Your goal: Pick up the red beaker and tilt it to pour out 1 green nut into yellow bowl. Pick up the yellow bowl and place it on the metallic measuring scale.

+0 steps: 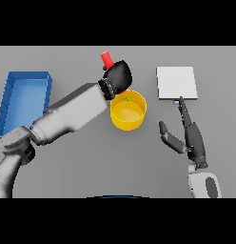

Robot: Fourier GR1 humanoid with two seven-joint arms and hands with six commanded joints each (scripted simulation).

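Right robot hand [192, 138] hangs near, fingers relaxed, by the scale [176, 83]. Yellow bowl [128, 111], green nut [126, 99] inside, looks light and stiff; best grabbed at the rim. Left robot hand [118, 76] clutches the red beaker [107, 59] just behind it.

1. One red beaker [106, 59], upper middle of the frame, partly covered by a hand.
2. One yellow bowl [128, 112], at the centre.
3. One green nut [126, 99], a small speck at the far rim inside the bowl.
4. One metallic measuring scale [176, 83], upper right.
5. One blue tray [24, 97], far left.
6. Two hands: left hand [118, 76] at upper middle, right hand [190, 136] at lower right.
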